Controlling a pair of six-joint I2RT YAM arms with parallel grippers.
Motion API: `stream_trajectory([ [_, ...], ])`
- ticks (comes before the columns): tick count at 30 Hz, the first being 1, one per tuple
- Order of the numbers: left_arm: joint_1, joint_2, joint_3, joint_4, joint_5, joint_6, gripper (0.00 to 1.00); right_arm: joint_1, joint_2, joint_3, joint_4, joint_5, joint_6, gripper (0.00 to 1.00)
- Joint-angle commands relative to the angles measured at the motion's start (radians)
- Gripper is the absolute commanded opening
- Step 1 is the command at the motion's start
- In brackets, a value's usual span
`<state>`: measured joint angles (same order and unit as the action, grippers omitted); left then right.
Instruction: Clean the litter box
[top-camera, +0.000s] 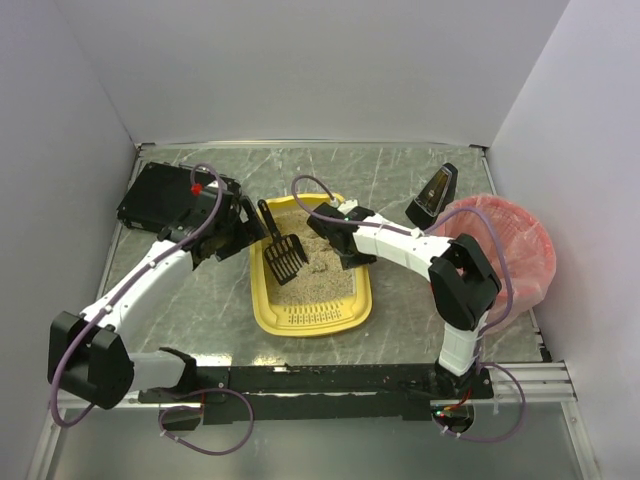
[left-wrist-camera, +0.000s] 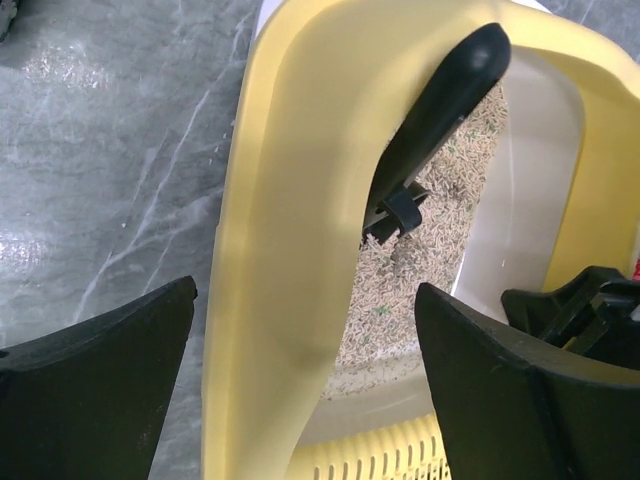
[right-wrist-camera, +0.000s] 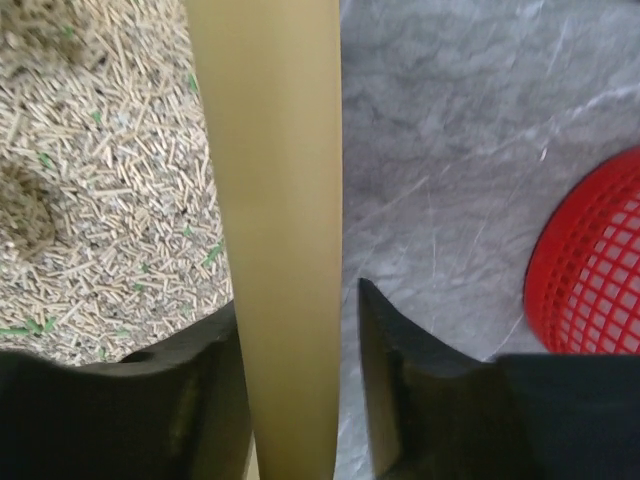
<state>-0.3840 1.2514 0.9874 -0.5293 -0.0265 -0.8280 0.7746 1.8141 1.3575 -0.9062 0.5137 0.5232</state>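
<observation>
The yellow litter box (top-camera: 312, 318) lies mid-table with beige litter (top-camera: 320, 275) inside. A black slotted scoop (top-camera: 285, 255) rests in it, its handle (left-wrist-camera: 440, 110) leaning over the left rim. My left gripper (left-wrist-camera: 305, 370) is wide open, its fingers straddling the box's left rim (left-wrist-camera: 290, 250) without touching it. My right gripper (right-wrist-camera: 298, 330) straddles the right rim (right-wrist-camera: 280, 200). Its left finger lies against the rim, and a narrow gap shows beside the right finger (right-wrist-camera: 400, 350). Pellet litter (right-wrist-camera: 100, 180) fills the box's inner side.
A pink-red bag-lined round bin (top-camera: 505, 255) stands at the right, close to my right arm; its red mesh (right-wrist-camera: 590, 270) shows in the right wrist view. A flat black box (top-camera: 165, 195) lies at the back left. A black wedge-shaped object (top-camera: 432, 195) stands behind the bin.
</observation>
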Motion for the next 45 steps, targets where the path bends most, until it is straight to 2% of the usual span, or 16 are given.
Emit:
stream_trajectory([
  [1, -0.004, 0.026, -0.004, 0.049, 0.013, 0.006, 0.93, 0.008, -0.006, 0.057, -0.066, 0.016, 0.021, 0.57],
  [3, -0.004, 0.04, -0.012, 0.054, 0.017, 0.003, 0.91, 0.009, -0.009, 0.066, -0.059, 0.02, 0.021, 0.69],
  [6, -0.004, 0.054, -0.015, 0.055, 0.013, 0.001, 0.88, 0.009, -0.016, 0.077, -0.034, 0.017, 0.009, 0.76],
  [9, -0.004, 0.057, -0.006, 0.055, 0.019, 0.004, 0.91, 0.009, -0.007, 0.114, -0.031, 0.034, -0.017, 0.86],
  [14, -0.004, 0.017, 0.025, 0.046, 0.002, 0.02, 0.99, 0.009, -0.051, 0.149, 0.044, -0.044, -0.109, 0.95],
  [19, -0.004, -0.052, 0.03, 0.025, -0.025, 0.039, 0.97, 0.011, -0.181, 0.103, 0.142, -0.109, -0.208, 0.99],
  [21, -0.004, -0.075, 0.036, -0.012, -0.065, 0.04, 0.97, 0.011, -0.238, 0.082, 0.231, -0.162, -0.285, 1.0],
  [23, -0.003, -0.115, 0.04, -0.031, -0.127, 0.03, 0.97, 0.009, -0.315, 0.039, 0.359, -0.213, -0.394, 1.0],
  [26, -0.004, -0.156, 0.022, -0.029, -0.144, 0.04, 0.97, 0.009, -0.331, 0.057, 0.412, -0.306, -0.461, 1.0],
  [29, -0.001, -0.171, 0.013, -0.073, -0.177, 0.017, 0.97, 0.009, -0.286, 0.101, 0.466, -0.504, -0.514, 1.0],
  [31, 0.0, -0.179, 0.008, -0.089, -0.196, 0.004, 0.97, 0.009, -0.231, 0.13, 0.512, -0.69, -0.56, 0.95],
  [34, 0.005, -0.196, -0.009, -0.095, -0.194, -0.002, 0.97, 0.011, -0.142, 0.182, 0.549, -0.8, -0.608, 0.91],
  [40, 0.008, -0.23, -0.026, -0.116, -0.225, -0.017, 0.97, 0.011, 0.036, 0.356, 0.539, -0.785, -0.526, 0.8],
  [42, 0.008, -0.233, -0.021, -0.135, -0.239, -0.023, 0.97, 0.014, 0.08, 0.376, 0.549, -0.73, -0.488, 0.7],
  [45, 0.008, -0.234, -0.01, -0.152, -0.257, -0.026, 0.97, 0.014, 0.126, 0.399, 0.541, -0.669, -0.491, 0.7],
])
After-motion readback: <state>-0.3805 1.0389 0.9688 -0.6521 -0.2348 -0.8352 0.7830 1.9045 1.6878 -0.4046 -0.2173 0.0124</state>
